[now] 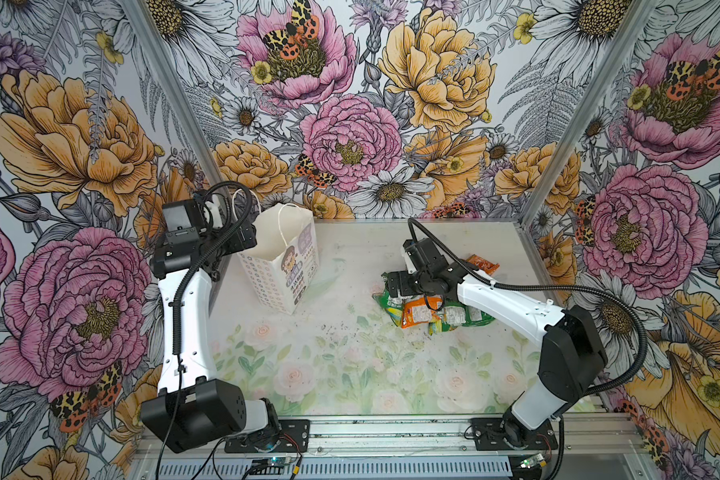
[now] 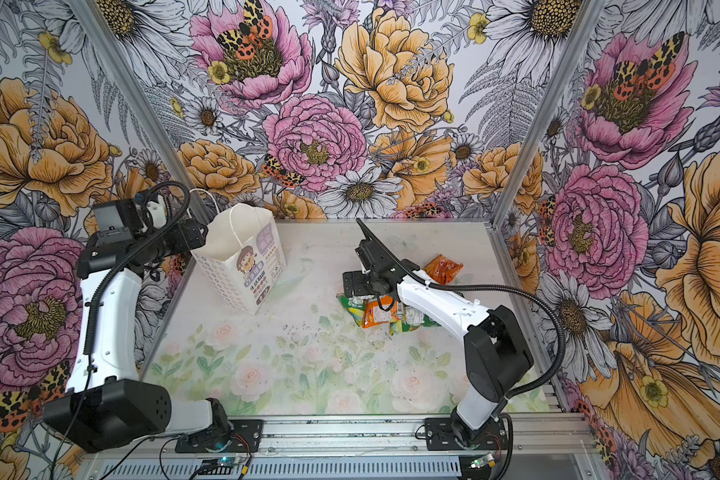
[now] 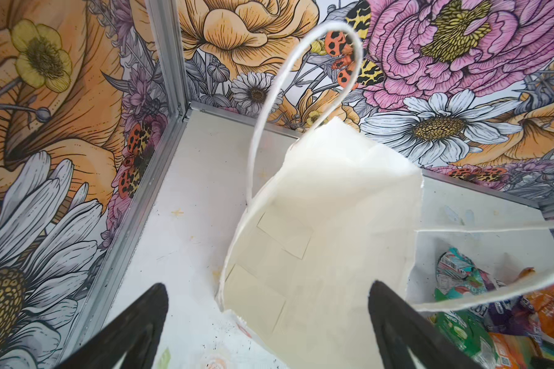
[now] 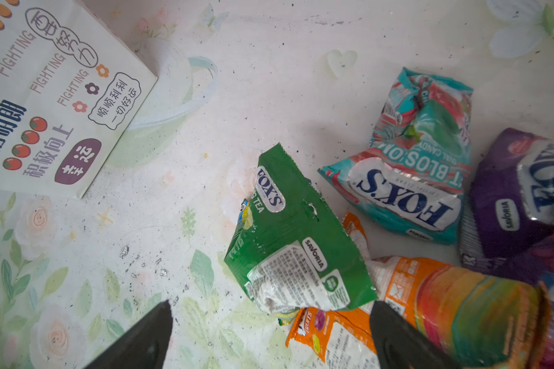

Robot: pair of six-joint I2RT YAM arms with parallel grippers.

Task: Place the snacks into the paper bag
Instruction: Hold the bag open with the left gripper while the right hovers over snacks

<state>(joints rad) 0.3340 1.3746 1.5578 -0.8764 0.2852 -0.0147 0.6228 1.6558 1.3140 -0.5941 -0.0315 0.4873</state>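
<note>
A: Right gripper (image 4: 271, 303), condition?
B: Jaws spread wide with nothing between them. It hangs low over the snack pile (image 1: 422, 313), above the green FOX'S packet (image 4: 296, 236).
A: Left gripper (image 3: 267, 286)?
B: Also spread wide and gripping nothing. It is at the rim of the paper bag (image 1: 283, 257), on the bag's left in both top views.
A: Snacks, by lot?
B: The green FOX'S packet touches an orange packet (image 4: 461, 294). A teal FOX'S packet (image 4: 413, 179) is just beside a purple packet (image 4: 518, 191). All are heaped on the table (image 1: 350, 374), right of centre. One lone orange packet (image 2: 443, 268) lies apart, behind the right arm.
A: The paper bag itself?
B: Upright, mouth open, cartoon girl facing forward. It stands at the table's back left, well apart from the pile. More packets show past its white wall in the left wrist view; whether they are inside it, cannot tell.
</note>
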